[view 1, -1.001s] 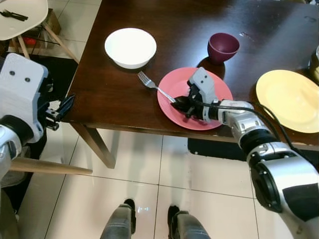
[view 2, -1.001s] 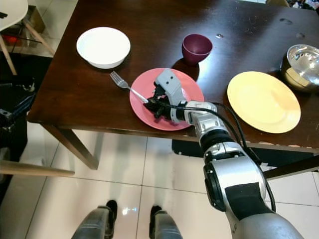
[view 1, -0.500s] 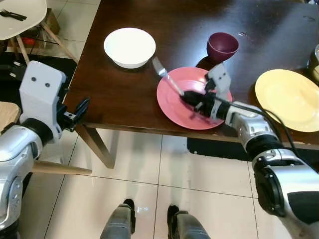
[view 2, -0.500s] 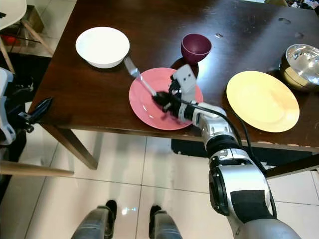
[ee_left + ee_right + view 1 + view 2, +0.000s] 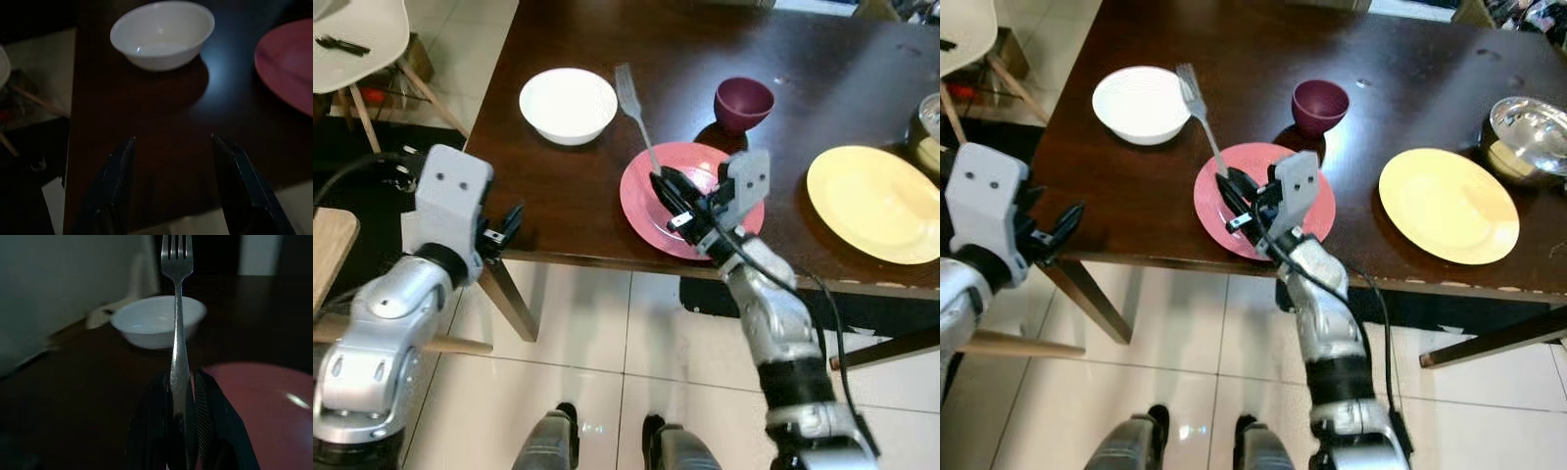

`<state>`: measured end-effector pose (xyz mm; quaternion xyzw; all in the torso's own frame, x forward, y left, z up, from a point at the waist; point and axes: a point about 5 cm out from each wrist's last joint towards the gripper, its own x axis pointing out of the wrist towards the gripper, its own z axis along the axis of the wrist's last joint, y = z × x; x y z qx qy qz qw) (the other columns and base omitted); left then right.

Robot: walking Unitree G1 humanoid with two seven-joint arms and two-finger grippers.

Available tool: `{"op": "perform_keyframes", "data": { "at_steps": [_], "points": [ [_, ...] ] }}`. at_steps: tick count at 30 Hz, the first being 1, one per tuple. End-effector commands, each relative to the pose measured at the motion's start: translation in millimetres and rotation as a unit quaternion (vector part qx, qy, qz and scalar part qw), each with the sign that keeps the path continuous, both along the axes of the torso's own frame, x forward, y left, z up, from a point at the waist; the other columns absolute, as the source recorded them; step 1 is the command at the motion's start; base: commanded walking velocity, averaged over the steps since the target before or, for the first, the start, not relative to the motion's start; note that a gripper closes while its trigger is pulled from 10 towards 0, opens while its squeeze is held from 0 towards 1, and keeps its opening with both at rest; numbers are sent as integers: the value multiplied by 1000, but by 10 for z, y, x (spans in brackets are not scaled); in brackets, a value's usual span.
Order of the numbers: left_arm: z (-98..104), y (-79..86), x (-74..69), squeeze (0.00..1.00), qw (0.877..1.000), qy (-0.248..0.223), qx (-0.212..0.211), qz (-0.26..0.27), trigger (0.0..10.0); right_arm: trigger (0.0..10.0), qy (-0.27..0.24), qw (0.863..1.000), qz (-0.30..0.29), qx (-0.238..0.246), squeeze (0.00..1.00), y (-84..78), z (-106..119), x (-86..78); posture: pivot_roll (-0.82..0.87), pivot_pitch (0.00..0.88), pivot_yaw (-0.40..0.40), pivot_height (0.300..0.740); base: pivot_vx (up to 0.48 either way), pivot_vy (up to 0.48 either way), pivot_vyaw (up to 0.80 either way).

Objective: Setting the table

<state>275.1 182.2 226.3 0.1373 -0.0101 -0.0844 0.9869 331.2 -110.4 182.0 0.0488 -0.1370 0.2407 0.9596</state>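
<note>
- The right gripper (image 5: 1234, 196) has its two black fingers clamped on the handle end of the fork (image 5: 1197, 113), lifted above the pink plate (image 5: 1317, 211). The tines point up and away, toward the far side of the desk (image 5: 1116, 196).
- In the right wrist view the fork (image 5: 178, 318) stands straight out of the fingers (image 5: 208, 416), so the grip looks centred and steady. My guess is it's held up like that to clear the plate rim before it gets laid beside the plate.
- The left gripper (image 5: 509, 223) hangs just off the near left edge of the desk with its fingers apart, holding nothing. In its wrist view the two fingers (image 5: 115, 186) frame bare dark wood in front of the white bowl (image 5: 164, 33). Looks like it's moving in toward the near left corner.
- Other stuff on the desk: white bowl (image 5: 1141, 103) to the left of the fork tip, maroon cup (image 5: 1320, 105) just behind the pink plate, yellow plate (image 5: 1447, 204) off to the right, and a shiny metal bowl (image 5: 1533, 127) past that.
- Bare wood left of the pink plate seems the natural landing spot. The white bowl sits near that path, so a wide swing could clip it.
- A white chair (image 5: 362, 34) stands off the far left corner, well out of the way.
</note>
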Motion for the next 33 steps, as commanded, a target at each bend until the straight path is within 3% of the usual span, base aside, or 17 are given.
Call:
{"op": "perform_keyframes", "data": {
  "at_steps": [1,2,3,4,14,21,30,33],
  "points": [
    [-111,-12,3,0,1000,14,0,7,10000,10000,20,998,-58,0,0,-94,-72,-64,40,87,55,740,0,0,0],
    [-111,-12,3,0,1000,14,0,7,10000,10000,20,998,-58,0,0,-94,-72,-64,40,87,55,740,0,0,0],
    [-202,-20,3,0,1000,27,-7,11,10000,10000,44,992,-117,-4,0,-180,-156,-125,28,76,66,740,0,0,0],
    [-247,-15,3,0,999,34,-11,15,10000,10000,47,989,-138,-3,0,-217,-178,-144,17,68,78,740,0,0,0],
    [-407,30,69,0,999,42,-23,18,10000,10000,49,970,-235,-39,0,-442,-192,-247,-40,54,112,740,0,0,0],
    [-470,42,135,0,998,43,-37,24,10000,10000,47,975,-209,-65,0,-408,-153,-343,-68,54,103,740,0,0,0],
    [-633,10,166,0,997,41,-45,45,10000,10000,64,988,-111,-84,0,-175,-181,-345,-87,29,57,740,0,0,0],
    [-672,1,179,0,997,39,-47,50,10000,10000,68,988,-106,-83,0,-166,-180,-345,-92,26,50,740,0,0,0]
  ]
}}
